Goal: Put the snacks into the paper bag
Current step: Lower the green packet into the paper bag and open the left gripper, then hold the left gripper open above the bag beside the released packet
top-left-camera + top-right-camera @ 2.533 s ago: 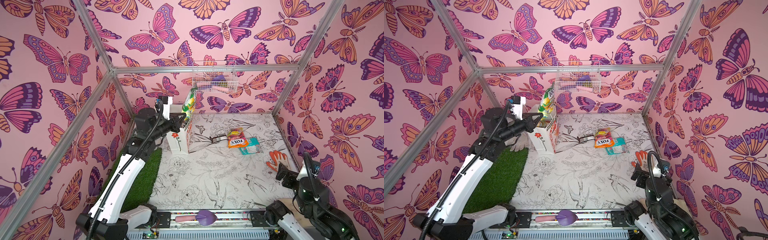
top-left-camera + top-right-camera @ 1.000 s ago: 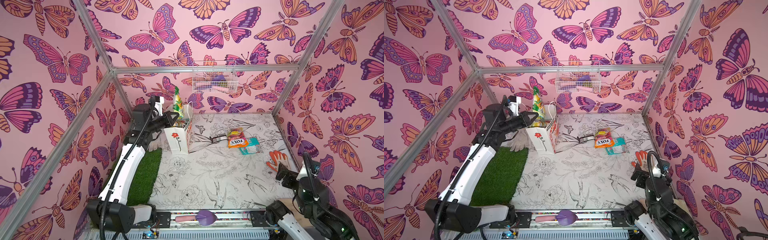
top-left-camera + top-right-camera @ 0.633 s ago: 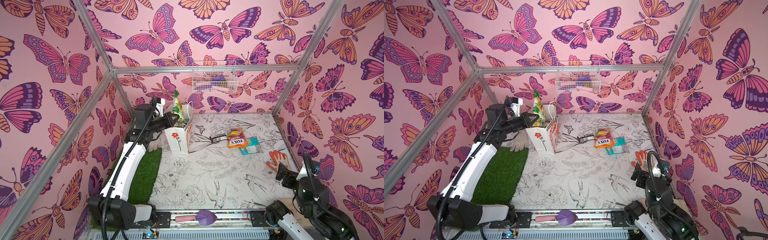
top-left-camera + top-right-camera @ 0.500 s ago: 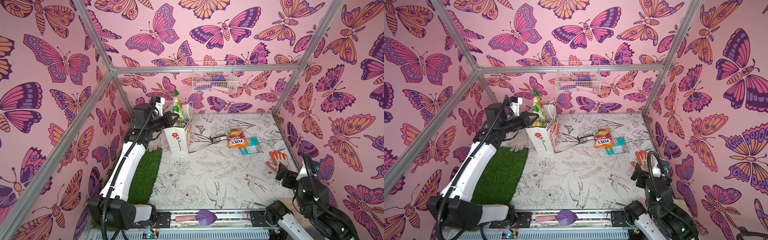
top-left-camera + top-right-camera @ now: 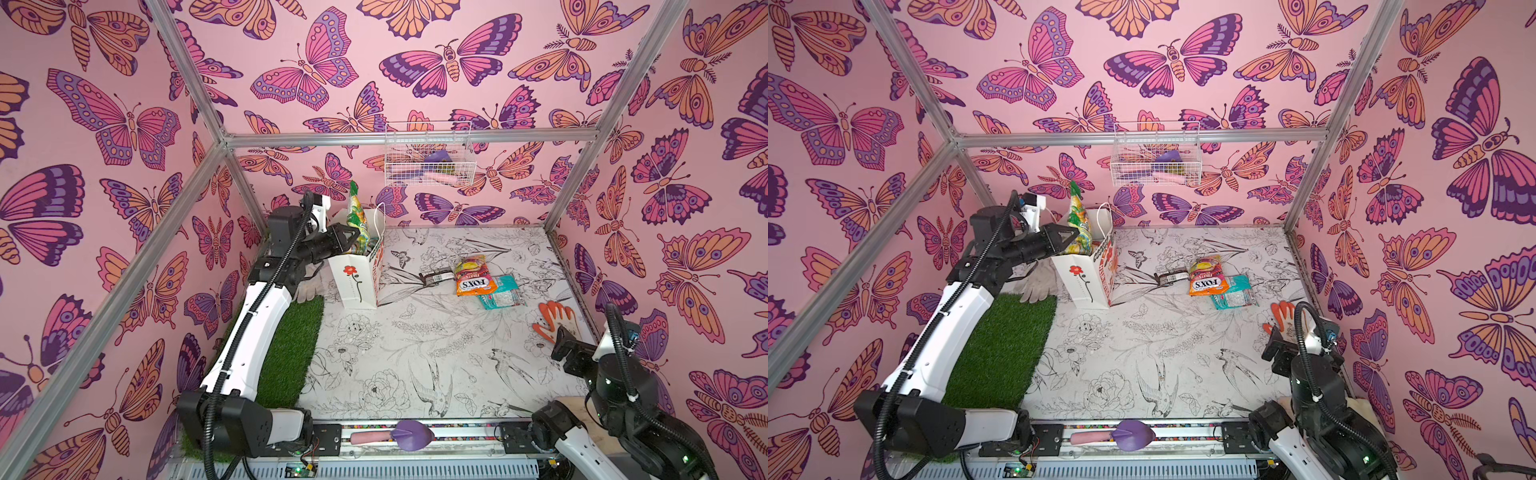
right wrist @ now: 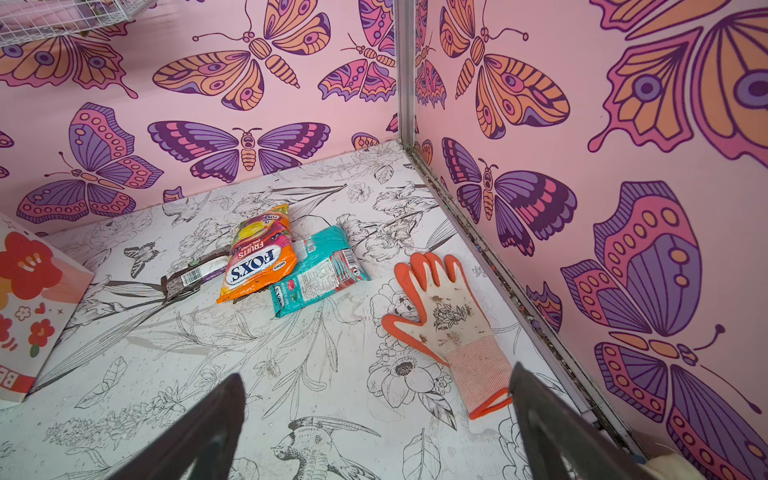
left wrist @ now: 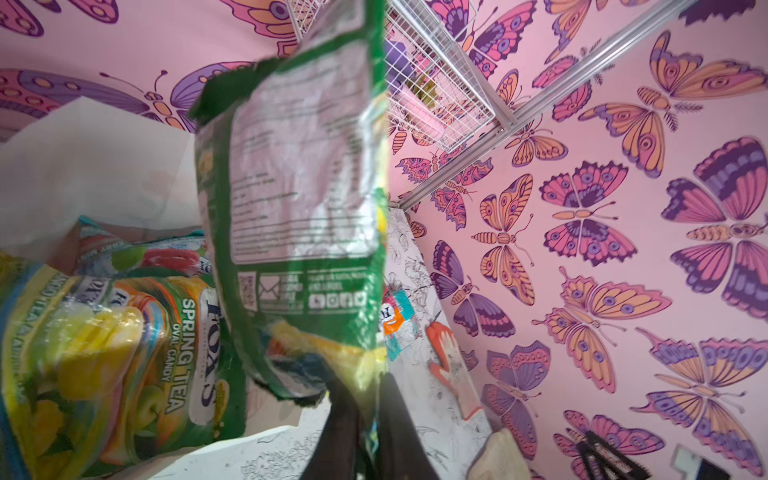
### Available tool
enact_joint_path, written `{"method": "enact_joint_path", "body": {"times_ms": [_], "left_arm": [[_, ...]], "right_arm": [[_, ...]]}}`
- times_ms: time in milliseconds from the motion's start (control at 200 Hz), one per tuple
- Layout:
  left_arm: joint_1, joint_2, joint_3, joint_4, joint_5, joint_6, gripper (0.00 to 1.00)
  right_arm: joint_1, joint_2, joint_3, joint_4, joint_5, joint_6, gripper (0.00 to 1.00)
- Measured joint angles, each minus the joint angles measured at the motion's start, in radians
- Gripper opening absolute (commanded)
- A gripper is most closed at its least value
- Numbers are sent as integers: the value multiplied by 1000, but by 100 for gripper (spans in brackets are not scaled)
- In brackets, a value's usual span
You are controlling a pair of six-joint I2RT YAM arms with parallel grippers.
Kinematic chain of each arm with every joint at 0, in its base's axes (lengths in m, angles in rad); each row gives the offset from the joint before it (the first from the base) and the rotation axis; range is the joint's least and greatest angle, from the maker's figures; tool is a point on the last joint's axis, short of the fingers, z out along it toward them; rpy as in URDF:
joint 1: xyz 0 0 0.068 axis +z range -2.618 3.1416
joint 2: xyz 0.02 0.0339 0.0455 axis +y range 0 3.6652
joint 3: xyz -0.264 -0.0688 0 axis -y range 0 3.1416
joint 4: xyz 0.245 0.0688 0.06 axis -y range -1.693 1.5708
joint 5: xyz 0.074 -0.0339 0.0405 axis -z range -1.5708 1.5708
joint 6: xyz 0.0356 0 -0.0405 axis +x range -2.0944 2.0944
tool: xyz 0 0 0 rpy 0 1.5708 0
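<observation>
The tabletop point(image 5: 436, 357), printed with line-drawn birds and flowers, lay bare in front of the paper bag point(image 5: 355, 282). That stretch was the widest room for moving, closed at the back and sides by butterfly walls. A green grass mat point(image 5: 291, 353) ran from the bag's front-left toward the near edge. The bag stood upright near the back left corner, with little room between it and the walls.

The left gripper point(image 5: 353, 240) reached level over the bag's open mouth, and a yellow-green packet point(image 5: 356, 212) stood upright out of it. Only the left wrist view showed the grip: the fingers point(image 7: 345, 419) were close together with the packet's lower edge pinched between them. That view also showed a "SPRING TEA" packet point(image 7: 124, 353) lying deeper in the bag, hidden from both top views.

Well to the right of the bag, an orange FOX'S bag point(image 5: 473, 280) lay flat. It overlapped a teal packet point(image 5: 500, 293) on its side away from the bag and touched a dark bar point(image 5: 434, 276) on its nearer side. Farther right, by the wall, lay an orange glove point(image 5: 555, 320).

The right wrist view showed the right gripper point(image 6: 376, 372) with its fingers spread wide, holding nothing, over bare tabletop near the glove's cuff. A white glove point(image 5: 1038, 282), seen in the top views only, lay just left of the bag.
</observation>
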Motion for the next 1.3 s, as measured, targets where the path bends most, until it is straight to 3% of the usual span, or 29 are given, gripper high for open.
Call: {"method": "enact_joint_path", "body": {"times_ms": [85, 366, 876, 1297], "left_arm": [[1, 0, 6, 2, 5, -6, 34], [1, 0, 10, 2, 15, -3, 34], [-2, 0, 13, 2, 27, -3, 49], [-21, 96, 48, 51, 62, -56, 50]], "right_arm": [[0, 0, 0, 0, 0, 0, 99], [0, 0, 0, 0, 0, 0, 99], [0, 1, 0, 0, -1, 0, 99], [0, 8, 0, 0, -3, 0, 99]]}}
